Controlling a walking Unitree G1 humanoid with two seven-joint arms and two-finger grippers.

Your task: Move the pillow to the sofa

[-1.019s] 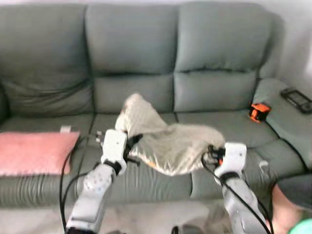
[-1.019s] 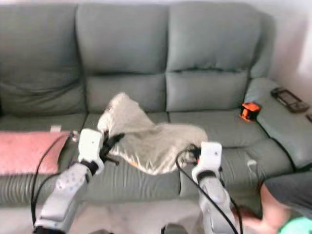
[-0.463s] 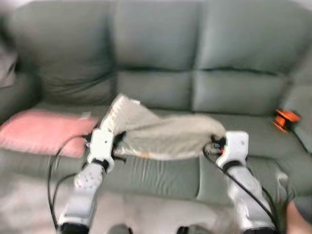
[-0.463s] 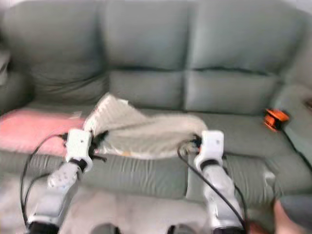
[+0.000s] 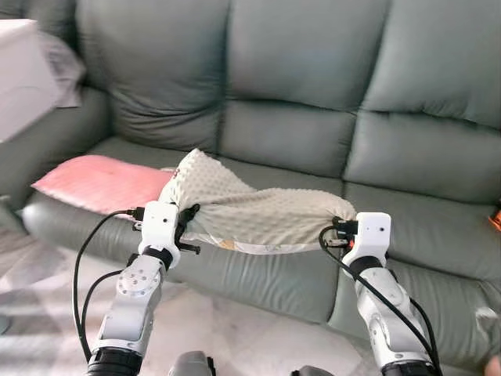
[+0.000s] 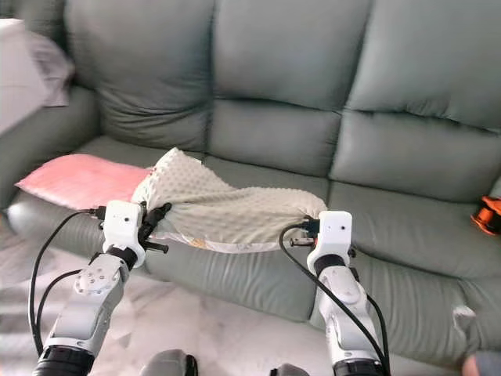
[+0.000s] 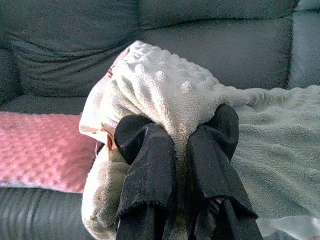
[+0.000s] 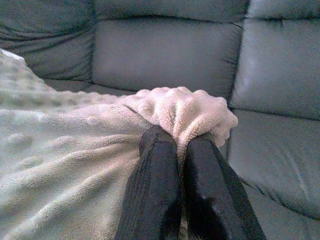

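Note:
A cream, bumpy-textured pillow (image 5: 258,215) hangs stretched between my two grippers above the front edge of the grey-green sofa (image 5: 297,86). My left gripper (image 5: 188,219) is shut on the pillow's left corner, with the fabric bunched between its fingers (image 7: 150,165). At the pillow's right corner my right gripper (image 5: 335,233) is shut on a fold (image 8: 192,112) of the fabric. The pillow's middle sags slightly over the seat cushion (image 6: 235,270).
A pink pillow (image 5: 102,182) lies on the sofa's left seat. A small orange object (image 6: 489,213) sits on the seat at the far right. A white item (image 5: 23,74) rests on the left armrest. Pale marbled floor (image 5: 227,337) lies in front of the sofa.
The camera has swung, so the sofa now shows further to the right and at an angle. The picture is sharp again. Both grippers still hold the pillow.

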